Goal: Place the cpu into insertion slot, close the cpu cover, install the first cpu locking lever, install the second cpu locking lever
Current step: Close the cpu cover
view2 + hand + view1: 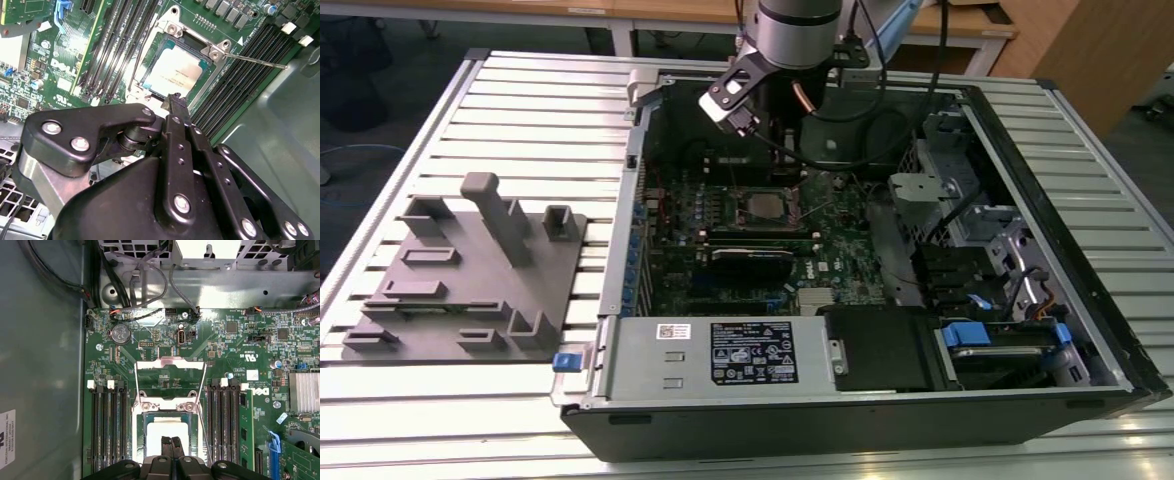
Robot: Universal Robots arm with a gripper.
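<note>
Slatted metal table (520,100) supports an open computer case (854,420). Inside the case, the gripper (175,98) hangs over the green circuit board (240,340), its fingers (166,447) pressed together with nothing pinched between them. The fingertips sit at the edge of the insertion slot (145,432); contact cannot be determined. The cpu (175,75) lies flat inside the insertion slot, its near edge hidden behind the fingers in the first wrist view. The cpu cover (170,360) stands open, folded away from the insertion slot. One thin locking lever (255,60) juts out from the insertion slot's corner. The arm (794,30) is cut off above.
</note>
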